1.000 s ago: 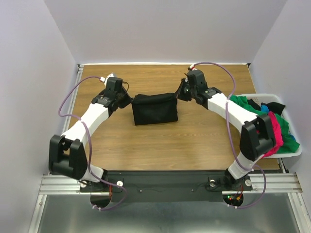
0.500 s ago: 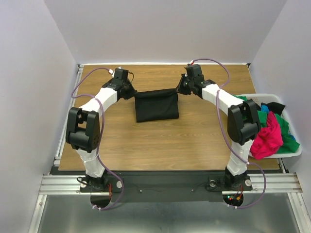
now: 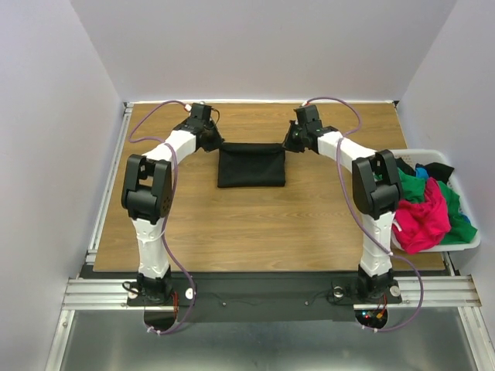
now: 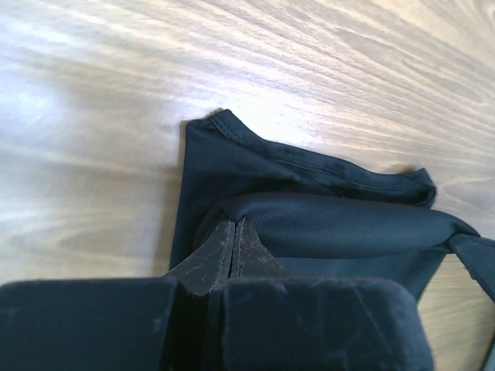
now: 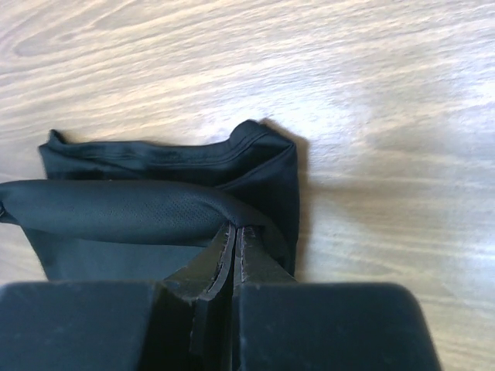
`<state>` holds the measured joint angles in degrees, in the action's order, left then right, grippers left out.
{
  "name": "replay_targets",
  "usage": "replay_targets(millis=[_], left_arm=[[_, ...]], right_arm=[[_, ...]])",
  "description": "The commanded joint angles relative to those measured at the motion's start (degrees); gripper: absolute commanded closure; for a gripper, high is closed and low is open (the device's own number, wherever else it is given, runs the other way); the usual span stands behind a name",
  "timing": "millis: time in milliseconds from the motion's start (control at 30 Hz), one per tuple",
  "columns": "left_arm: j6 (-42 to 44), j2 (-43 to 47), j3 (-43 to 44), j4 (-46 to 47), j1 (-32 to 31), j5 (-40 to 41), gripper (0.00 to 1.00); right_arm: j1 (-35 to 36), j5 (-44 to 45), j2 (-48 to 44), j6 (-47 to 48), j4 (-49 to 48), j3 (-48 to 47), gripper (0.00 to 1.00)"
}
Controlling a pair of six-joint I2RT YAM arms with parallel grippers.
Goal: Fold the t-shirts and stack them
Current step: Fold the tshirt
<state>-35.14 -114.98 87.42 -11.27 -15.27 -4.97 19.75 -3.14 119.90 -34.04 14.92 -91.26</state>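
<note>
1. Enclosure. Plain pale walls [image 3: 255,46] stand on the left, far and right sides of a rectangular wood-grain table [image 3: 255,224]. A grey aluminium rail [image 3: 93,292] runs along the near edge and carries both arm bases.

2. Arms. Two white arms with black joints reach from the near edge toward the far edge, each with a looped purple cable [image 3: 340,193]. In the top view the right arm's black elbow covers the left side of the basket.

3. Basket. A white plastic basket [image 3: 470,236] sits at the right edge of the table, toward the near right corner. It holds a loose heap: magenta-pink cloth t-shirt [image 3: 421,220], green cloth t-shirt [image 3: 458,219], small black cloth t-shirt [image 3: 438,170]. A small blue patch among them appears to be another shirt; the view is too coarse to confirm.

4. Work item. The black folded cloth t-shirt [image 3: 250,165] lies as a wide rectangle near the middle of the far edge, between the two grippers and well apart from the basket.

5. Grippers. The left gripper [image 3: 218,145] pinches the far left corner of the black folded cloth t-shirt; the right gripper [image 3: 285,145] pinches the far right corner. In both wrist views the fingers are pressed together on a raised fold of the cloth, which stretches between them above the lower layers.
</note>
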Motion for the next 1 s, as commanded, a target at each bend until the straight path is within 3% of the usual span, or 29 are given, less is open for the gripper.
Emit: replay_targets(millis=[0,67,100,167,233,267,300,333,500,667,800,967], left_arm=[[3.05,-1.91,4.25,1.16,0.59,-1.71,0.91],[3.49,-2.18,4.69,1.16,0.59,-1.62,0.75],[3.49,-2.01,4.78,1.16,0.59,-1.62,0.59],[3.93,-1.57,5.13,1.25,0.5,-1.97,0.45],[4.72,-0.08,5.13,1.16,0.5,-1.97,0.39],[4.9,0.63,4.61,1.16,0.5,-1.71,0.35],[5.16,2.29,4.17,1.25,0.41,-1.53,0.22],[5.6,3.17,3.56,1.33,0.41,-1.18,0.15],[6.31,8.45,-4.26,2.65,0.33,-1.09,0.14],[6.48,10.48,-11.82,5.29,0.33,-3.55,0.15],[6.04,9.6,-13.41,6.69,-0.2,-3.99,0.14],[7.1,5.82,-11.48,5.73,-0.38,-4.87,0.14]], right_arm=[[-1.11,1.03,1.65,1.43,-1.47,-3.22,0.99],[-1.46,0.68,2.44,1.61,-1.38,-3.57,0.92],[-1.55,0.68,2.53,1.7,-1.38,-3.74,0.87],[-1.82,0.94,2.45,2.14,-1.3,-4.45,0.6],[-1.99,1.29,1.84,2.14,-1.12,-4.71,0.29],[-2.08,1.2,1.22,2.14,-1.12,-4.63,0.19],[-1.99,1.12,-0.09,2.05,-1.12,-4.02,0.11],[-1.99,0.42,-0.97,2.14,-1.21,-3.57,0.0],[-1.99,-2.75,-6.77,3.28,-1.21,0.9,0.0],[-1.91,-11.35,-12.67,5.65,-1.29,7.94,0.0],[-0.77,-20.49,-10.14,7.58,-1.73,5.67,0.0],[0.38,-22.0,-6.34,6.09,-1.73,1.7,0.0]])
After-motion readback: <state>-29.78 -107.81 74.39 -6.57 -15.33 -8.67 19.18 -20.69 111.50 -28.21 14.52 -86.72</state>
